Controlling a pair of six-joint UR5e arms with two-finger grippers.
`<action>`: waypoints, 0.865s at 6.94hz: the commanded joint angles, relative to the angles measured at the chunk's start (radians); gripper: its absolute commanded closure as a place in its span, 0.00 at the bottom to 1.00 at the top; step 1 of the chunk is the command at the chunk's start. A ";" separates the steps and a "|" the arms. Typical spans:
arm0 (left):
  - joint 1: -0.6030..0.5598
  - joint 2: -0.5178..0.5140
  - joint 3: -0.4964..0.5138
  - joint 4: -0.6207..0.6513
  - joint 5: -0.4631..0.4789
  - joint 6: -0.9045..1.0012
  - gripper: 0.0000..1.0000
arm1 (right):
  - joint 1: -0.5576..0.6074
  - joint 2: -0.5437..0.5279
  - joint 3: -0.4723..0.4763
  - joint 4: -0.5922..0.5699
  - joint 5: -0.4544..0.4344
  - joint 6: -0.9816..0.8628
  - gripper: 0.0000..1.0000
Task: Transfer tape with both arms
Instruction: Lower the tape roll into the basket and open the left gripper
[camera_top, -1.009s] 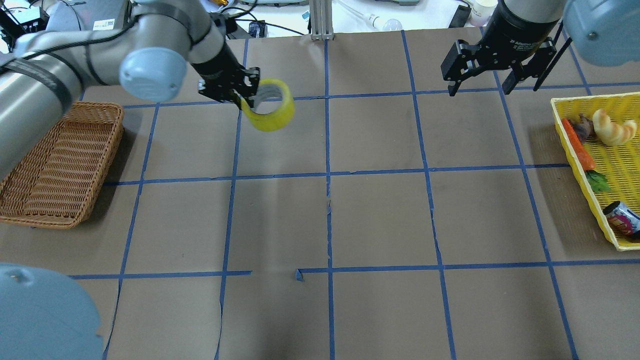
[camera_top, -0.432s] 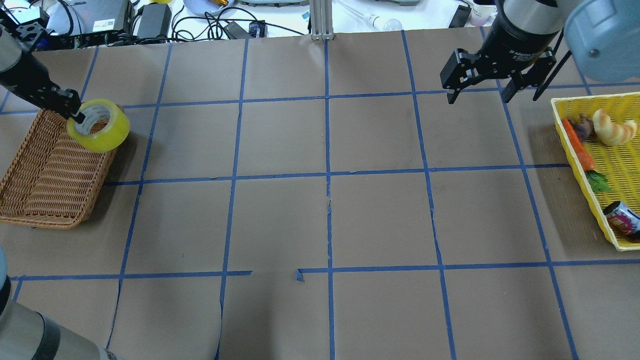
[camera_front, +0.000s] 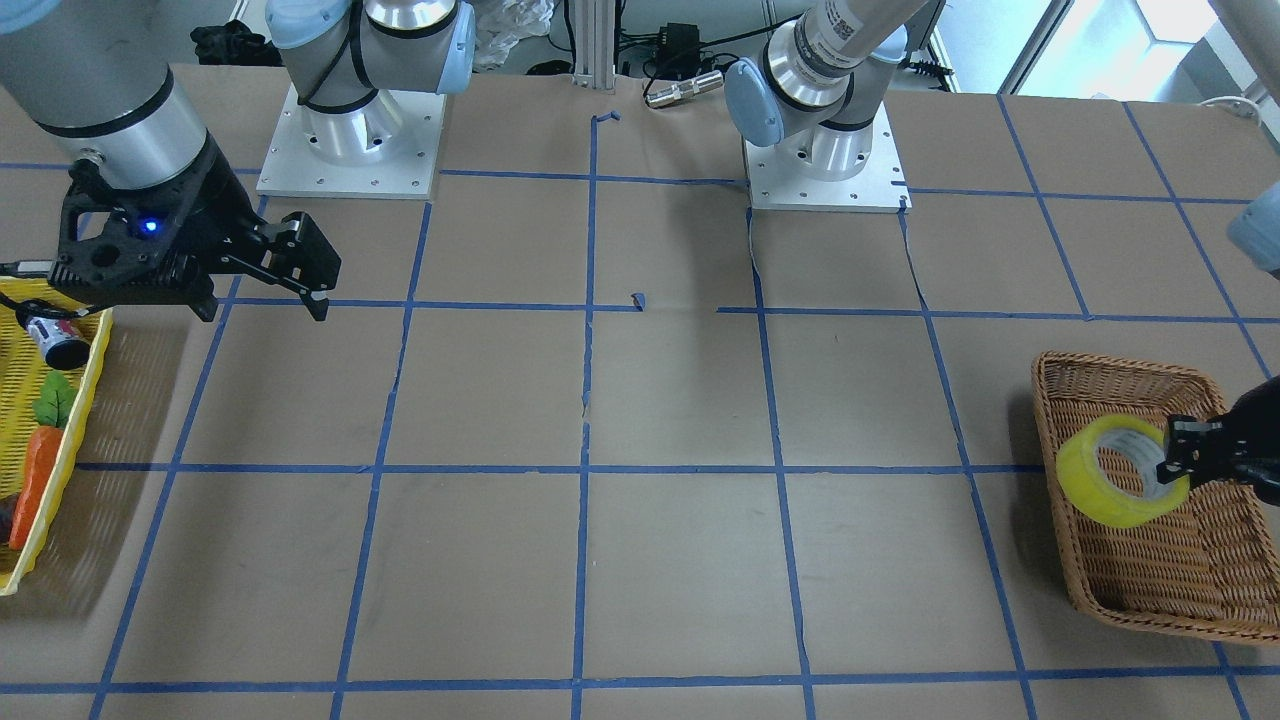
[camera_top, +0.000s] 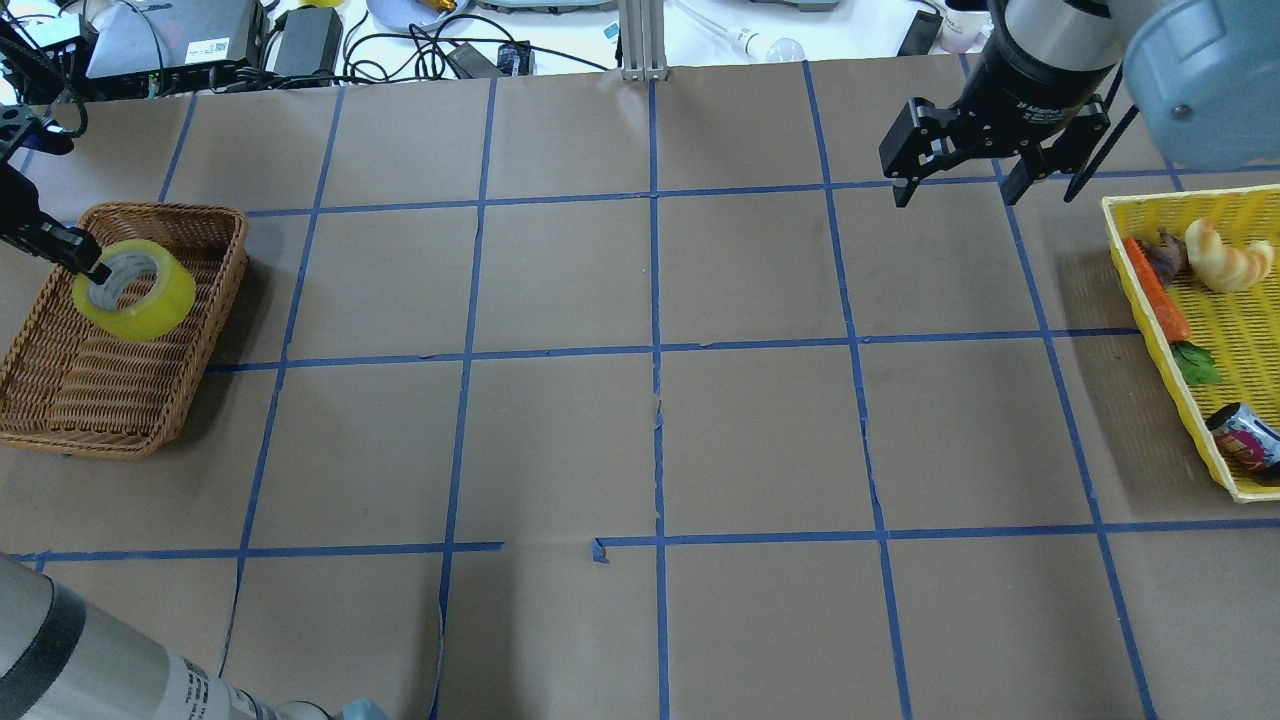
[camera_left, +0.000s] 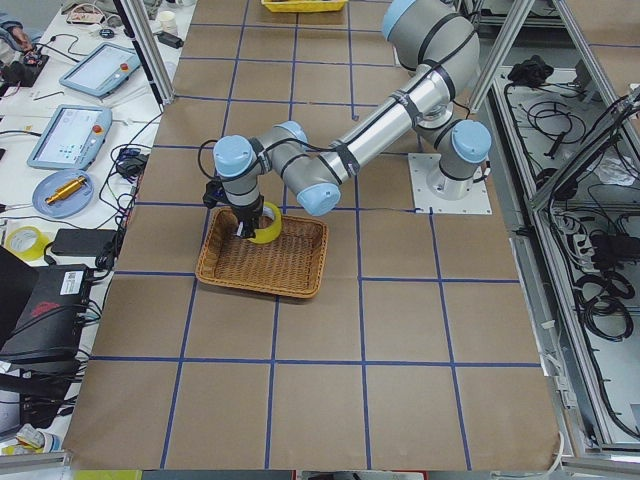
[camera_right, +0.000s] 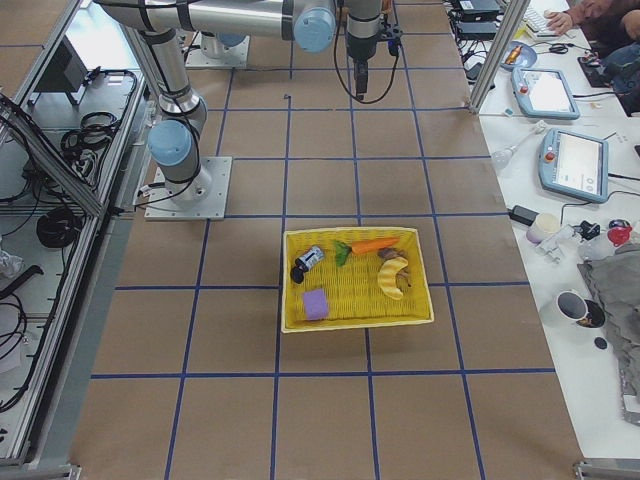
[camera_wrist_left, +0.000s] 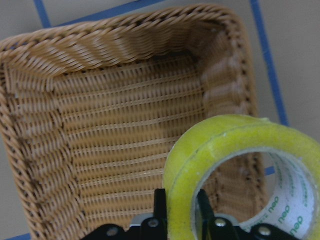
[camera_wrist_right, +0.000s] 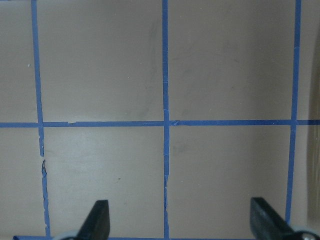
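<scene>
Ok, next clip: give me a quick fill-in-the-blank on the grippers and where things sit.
1. The left gripper is ____ on the tape.
2. The tape hangs over the wicker basket, on the robot's ____ side.
3. The right gripper is ____ and holds nothing.
4. The carrot lies in the yellow basket, on the robot's ____ side.

Missing words: shut; left; open; right.

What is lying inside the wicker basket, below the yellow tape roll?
Only bare woven floor shows inside the wicker basket. The tape roll, gripped by the left gripper, hangs over it and covers one corner of the floor, so that part cannot be checked.
</scene>
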 joint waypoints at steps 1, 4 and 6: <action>0.014 -0.040 -0.012 0.034 -0.002 0.024 0.91 | 0.000 0.003 0.003 -0.001 0.001 0.001 0.00; 0.012 -0.058 -0.008 0.039 -0.013 0.009 0.00 | 0.000 0.003 0.002 -0.001 -0.001 0.000 0.00; -0.091 0.052 0.005 -0.085 0.000 -0.150 0.00 | 0.000 0.001 0.002 -0.001 -0.002 0.000 0.00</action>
